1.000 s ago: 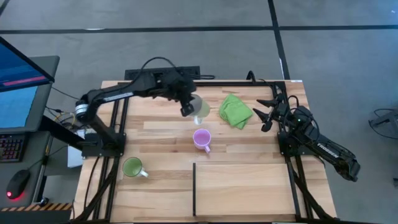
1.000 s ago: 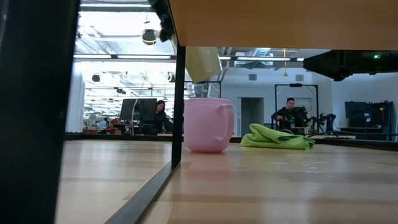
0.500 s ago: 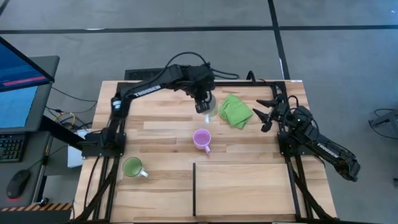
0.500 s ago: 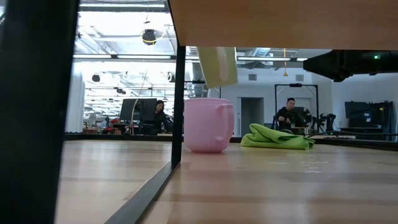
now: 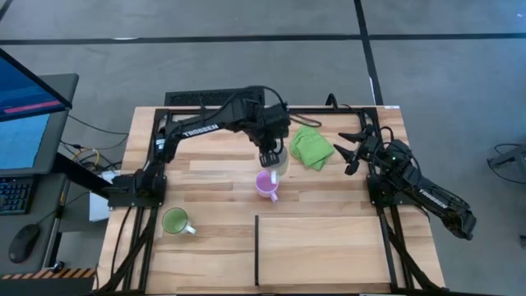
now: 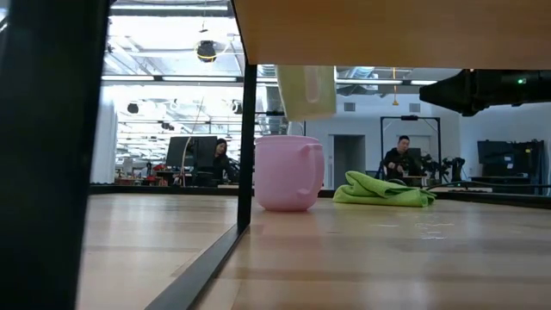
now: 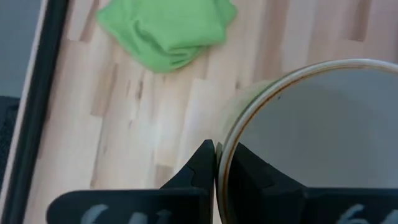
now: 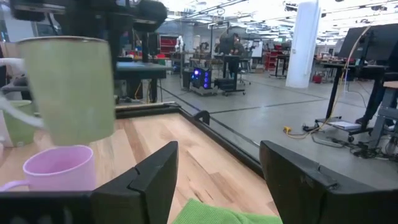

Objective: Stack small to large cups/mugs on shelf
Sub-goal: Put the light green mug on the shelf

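Note:
My left gripper (image 5: 269,154) is shut on a cream mug (image 6: 306,90), which hangs in the air just above and behind a light purple mug (image 5: 265,184) standing upright on its base mid-table. The cream mug (image 8: 68,87) and the purple mug (image 8: 56,169) also show in the right wrist view. A green mug (image 5: 175,220) stands near the table's left front. The shelf (image 5: 325,251), edged by a thin black strip (image 5: 256,247), is at the front right. My right gripper (image 5: 353,152) waits open at the right, touching nothing. My left gripper holds the cream mug by its rim (image 7: 225,149), one finger (image 7: 249,177) inside the mug and one finger (image 7: 200,167) outside. The fingers come from above, pointing down. The mug hangs upright below them, mouth up, lifted clear of the table and of the purple mug.
A folded green cloth (image 5: 311,146) lies at the back, right of the held mug. Black frame rails (image 5: 160,164) run along the table's left and right sides. Bare wood (image 5: 214,177) lies left of the purple mug.
My left gripper has carried the cream mug toward the table's right edge and then toward the near edge, ending over the purple mug. The mug has stayed clear of the table and has come from a tilt to upright.

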{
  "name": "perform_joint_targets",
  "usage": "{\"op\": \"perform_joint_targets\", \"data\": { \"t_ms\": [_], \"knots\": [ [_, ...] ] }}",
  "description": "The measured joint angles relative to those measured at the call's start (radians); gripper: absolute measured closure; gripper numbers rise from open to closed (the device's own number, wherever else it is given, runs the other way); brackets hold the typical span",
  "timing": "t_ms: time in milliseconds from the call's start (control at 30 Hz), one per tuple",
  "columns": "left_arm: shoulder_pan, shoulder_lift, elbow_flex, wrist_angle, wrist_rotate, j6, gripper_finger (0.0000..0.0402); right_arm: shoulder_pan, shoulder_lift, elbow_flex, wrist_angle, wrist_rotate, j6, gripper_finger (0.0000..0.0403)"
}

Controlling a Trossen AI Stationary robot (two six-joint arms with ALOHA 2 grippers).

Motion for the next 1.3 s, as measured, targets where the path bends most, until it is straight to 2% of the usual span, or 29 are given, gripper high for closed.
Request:
{"op": "perform_joint_targets", "data": {
  "t_ms": [333, 767, 1300],
  "knots": [
    [-0.105, -0.008, -0.001, -0.022, -0.003, -0.054, 0.0390, 0.000, 0.000, 0.000, 0.000, 0.000, 0.000, 0.0154],
    [-0.187, -0.059, 0.000, -0.018, -0.008, -0.165, 0.0390, 0.000, 0.000, 0.000, 0.001, 0.000, 0.017, 0.0154],
    [-0.294, -0.060, 0.000, -0.008, 0.049, -0.293, 0.0390, 0.000, 0.000, 0.000, 0.005, 0.000, 0.018, 0.0154]
  ]
}}
